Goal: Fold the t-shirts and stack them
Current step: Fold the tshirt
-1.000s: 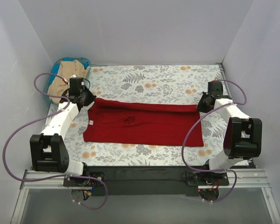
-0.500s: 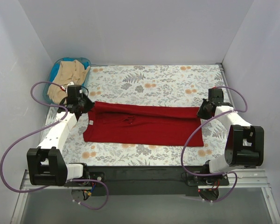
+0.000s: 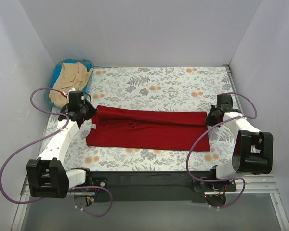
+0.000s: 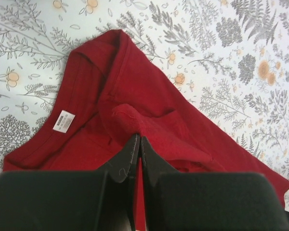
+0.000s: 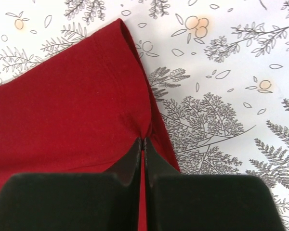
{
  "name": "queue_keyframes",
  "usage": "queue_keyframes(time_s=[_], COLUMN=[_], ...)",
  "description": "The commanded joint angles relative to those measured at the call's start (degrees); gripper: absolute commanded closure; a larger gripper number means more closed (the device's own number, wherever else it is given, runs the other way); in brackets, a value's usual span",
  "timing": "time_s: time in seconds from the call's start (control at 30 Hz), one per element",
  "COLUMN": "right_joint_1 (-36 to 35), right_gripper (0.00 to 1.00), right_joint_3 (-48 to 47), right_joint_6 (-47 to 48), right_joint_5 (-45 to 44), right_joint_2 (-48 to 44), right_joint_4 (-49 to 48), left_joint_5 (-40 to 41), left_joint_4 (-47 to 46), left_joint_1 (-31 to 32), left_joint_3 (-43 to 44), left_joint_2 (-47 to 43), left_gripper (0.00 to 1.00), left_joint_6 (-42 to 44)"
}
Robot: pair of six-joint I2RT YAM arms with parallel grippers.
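The dark red t-shirt (image 3: 149, 129) lies across the middle of the table, its far part folded toward me. Its white neck label (image 4: 63, 120) shows at the left end. My left gripper (image 3: 90, 112) is shut on a fold of red cloth at the shirt's far left corner (image 4: 137, 136). My right gripper (image 3: 208, 116) is shut on the shirt's far right edge (image 5: 143, 138). The beige t-shirt (image 3: 70, 78) lies bunched in the blue basket (image 3: 56, 73) at the far left.
The table wears a floral cloth (image 3: 164, 84). White walls close in on the left, right and back. The purple cables (image 3: 38, 94) loop beside both arms. A dark metal rail (image 3: 149, 178) runs along the near edge.
Both grippers have moved toward me with the shirt's far edge, folding it over. The red shirt now shows as a narrower band.
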State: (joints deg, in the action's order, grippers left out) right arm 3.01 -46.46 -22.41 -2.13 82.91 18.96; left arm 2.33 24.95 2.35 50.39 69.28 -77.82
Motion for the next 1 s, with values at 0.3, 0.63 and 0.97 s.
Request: queue_keyframes(time_s=[0.3, 0.63, 0.97], right_joint_1=[2.1, 2.1, 1.3], right_gripper=[0.99, 0.84, 0.51], right_joint_3=[1.5, 4.0, 3.1], right_joint_6=[1.1, 0.7, 1.0], right_joint_5=[-0.3, 1.7, 7.7], right_joint_2=[-2.2, -3.6, -9.3], right_joint_4=[-1.6, -2.8, -2.2], left_joint_5=[1.4, -5.0, -11.3], left_joint_4=[0.8, -0.3, -2.5], left_joint_1=[-0.3, -0.3, -0.3], left_joint_3=[-4.2, -11.2, -16.4], left_joint_2=[-4.6, -6.0, -5.0], left_gripper=[1.00, 1.00, 1.00], left_joint_6=[0.3, -3.1, -4.9])
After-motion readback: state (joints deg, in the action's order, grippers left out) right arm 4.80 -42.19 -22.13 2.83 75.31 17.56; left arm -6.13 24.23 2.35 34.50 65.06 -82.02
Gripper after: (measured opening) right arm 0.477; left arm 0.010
